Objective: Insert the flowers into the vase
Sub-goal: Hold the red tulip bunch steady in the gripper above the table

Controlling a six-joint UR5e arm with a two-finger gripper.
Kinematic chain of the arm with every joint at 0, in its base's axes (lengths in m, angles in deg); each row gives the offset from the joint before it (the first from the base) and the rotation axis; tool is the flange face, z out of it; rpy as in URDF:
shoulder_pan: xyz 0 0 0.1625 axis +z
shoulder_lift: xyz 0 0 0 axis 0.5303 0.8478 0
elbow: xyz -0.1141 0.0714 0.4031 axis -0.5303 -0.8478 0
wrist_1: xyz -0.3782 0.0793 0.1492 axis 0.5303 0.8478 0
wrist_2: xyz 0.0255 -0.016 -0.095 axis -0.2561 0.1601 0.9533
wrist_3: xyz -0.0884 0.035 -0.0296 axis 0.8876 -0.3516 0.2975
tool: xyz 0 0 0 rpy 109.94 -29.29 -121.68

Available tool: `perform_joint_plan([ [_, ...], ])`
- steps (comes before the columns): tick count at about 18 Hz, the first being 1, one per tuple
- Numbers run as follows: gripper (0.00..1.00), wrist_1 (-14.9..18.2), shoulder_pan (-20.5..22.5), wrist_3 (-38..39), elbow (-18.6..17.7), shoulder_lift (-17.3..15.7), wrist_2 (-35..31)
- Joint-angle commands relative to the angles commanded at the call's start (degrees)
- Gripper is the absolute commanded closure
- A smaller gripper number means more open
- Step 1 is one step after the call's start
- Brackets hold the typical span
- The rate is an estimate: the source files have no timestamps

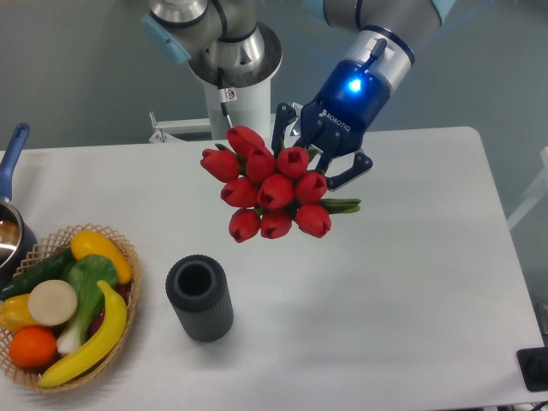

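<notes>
The flowers [270, 187], a tight bunch of red tulip buds with green leaves, hang in the air above the middle of the table with the buds facing the camera. My gripper [321, 163] is behind and to the right of the buds, shut on the stems, which the buds mostly hide. The vase [199, 297], a dark ribbed cylinder with a round open mouth, stands upright on the table below and to the left of the bunch, well apart from it.
A wicker basket [128, 257] of plastic fruit and vegetables sits at the left front. A metal pot with a blue handle [12, 154] is at the far left edge. The arm's base [231, 86] stands behind the table.
</notes>
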Motion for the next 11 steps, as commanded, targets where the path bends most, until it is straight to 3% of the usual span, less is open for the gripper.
perform_joint_plan([
  [11, 0.63, -1.32, -0.35, -0.44, 0.35, 0.17, 1.13],
])
